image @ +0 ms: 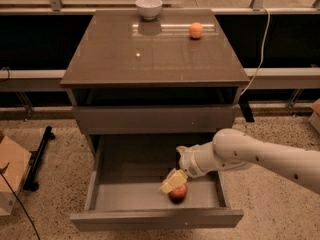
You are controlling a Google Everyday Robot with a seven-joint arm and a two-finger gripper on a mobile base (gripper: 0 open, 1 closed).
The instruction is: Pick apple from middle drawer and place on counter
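Note:
The apple (178,193), red with yellowish patches, lies on the floor of the open middle drawer (155,218), near its front right. My gripper (177,166) reaches into the drawer from the right on a white arm. It is open, with one cream finger (173,181) lying just over the apple's top left and the other finger higher up, apart from the fruit. The glossy brown-grey counter (150,54) tops the cabinet above.
A white bowl (149,7) and an orange round fruit (196,30) stand at the back of the counter. A closed flat drawer front (152,119) sits above the open drawer. A cardboard box (10,169) and a black stand (37,159) are on the floor at left.

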